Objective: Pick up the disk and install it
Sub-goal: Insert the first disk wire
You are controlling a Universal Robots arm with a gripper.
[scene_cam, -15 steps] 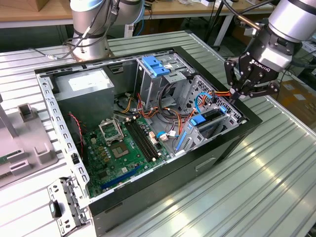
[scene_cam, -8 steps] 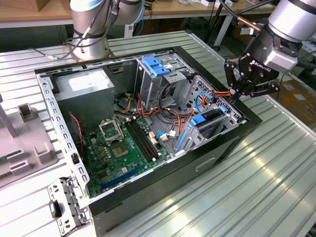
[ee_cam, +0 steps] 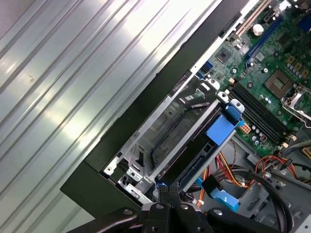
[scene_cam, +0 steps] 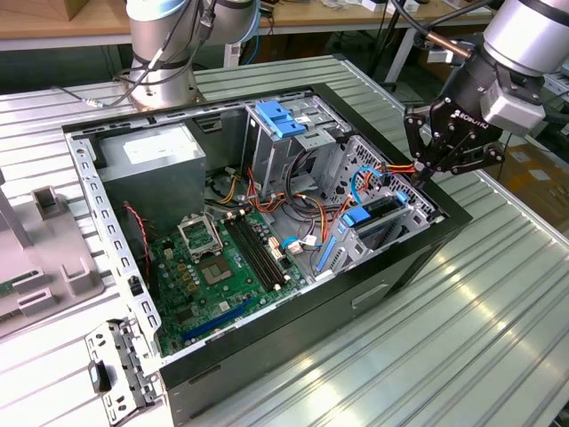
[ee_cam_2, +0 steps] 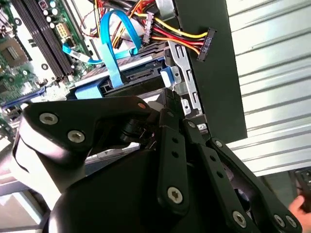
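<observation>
One black pincer (scene_cam: pixel 433 165) hangs at the edge of the open computer case (scene_cam: pixel 373 294), on the exterior view's right, its linkage arms spread above the drive cage (scene_cam: pixel 391 218). Its fingers meet in a narrow point in the first wrist view, drawn together with nothing between them, just at the near corner of the cage; the very tips are cut off by the frame edge there, and in the second wrist view the pincer's own black body hides them.

Just beyond the tips, the disk (ee_cam: pixel 194 155) sits inside the metal cage, seen edge-on as a dark slab between the cage walls, with a blue rail tab (ee_cam: pixel 222 130) at its far end. Its label cannot be made out. In the second wrist view the disk's connector edge (ee_cam_2: pixel 141 76) shows above the pincer, with a light blue flat cable (ee_cam_2: pixel 112 53) looping beside it and a bundle of red, yellow and black power wires (ee_cam_2: pixel 180 36) ending in a loose black plug.

Farther out lie the green motherboard (scene_cam: pixel 213 276), the grey power supply (scene_cam: pixel 151 165) and a blue-latched bay (scene_cam: pixel 280 120). The case rests on a ribbed metal table (scene_cam: pixel 480 302).
</observation>
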